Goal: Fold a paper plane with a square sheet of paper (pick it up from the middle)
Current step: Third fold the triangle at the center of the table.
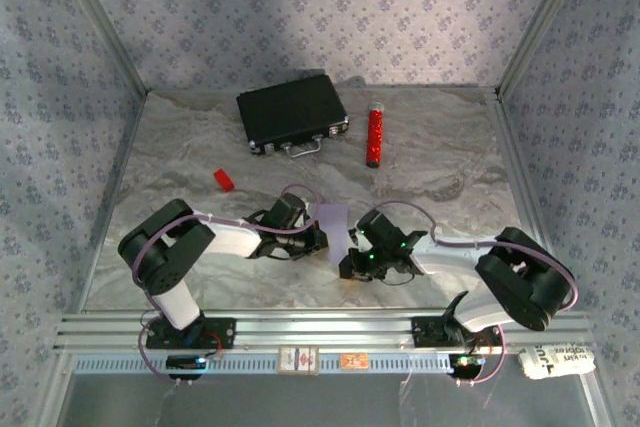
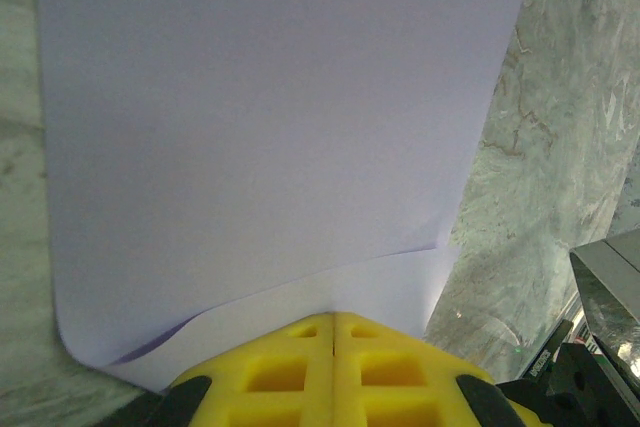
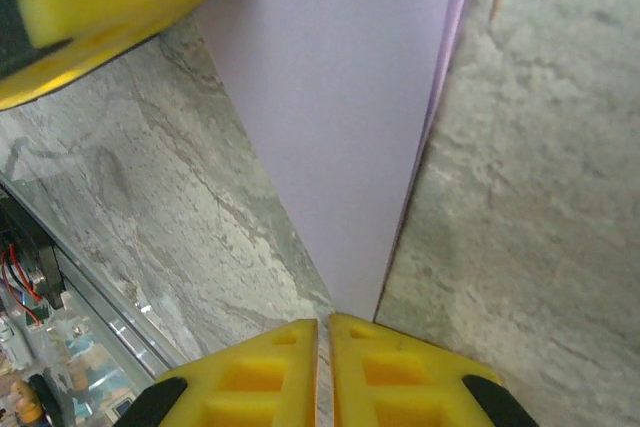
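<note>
square sheet of paper | between left tool, right tool | seemingly folded

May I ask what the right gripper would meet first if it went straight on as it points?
The paper lies straight ahead; beyond, likely the table top, though depth is unclear.

The square sheet of paper is thin, smooth, matt; the table dull, stone-veined; the black case metal-edged.
</note>
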